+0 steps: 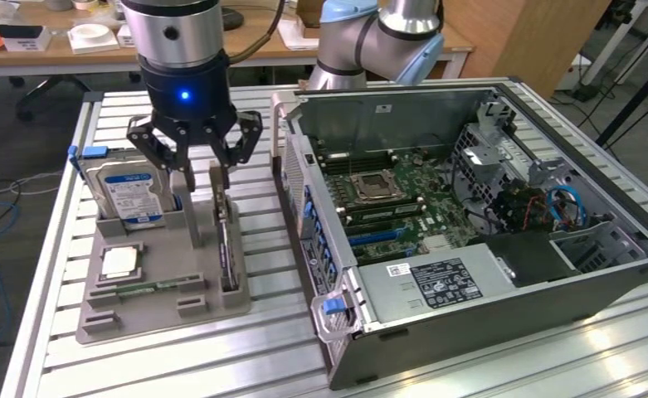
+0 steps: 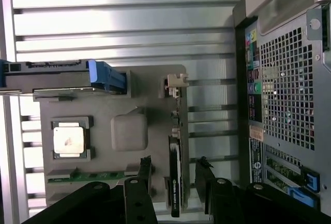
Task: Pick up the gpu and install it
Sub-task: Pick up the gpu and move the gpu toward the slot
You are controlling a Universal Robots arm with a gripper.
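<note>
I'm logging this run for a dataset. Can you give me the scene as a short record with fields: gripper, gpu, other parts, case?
gripper: open, over the gpu, straddling it
gpu: standing on edge in the gray holder, not lifted
hard drive: upright in the same holder
computer case: open, on the exterior view's right

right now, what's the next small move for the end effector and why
Probably lower straight down: the open end effector hangs above the thin black gpu card standing on edge in the grey plastic holder, fingers either side, not touching it.
</note>
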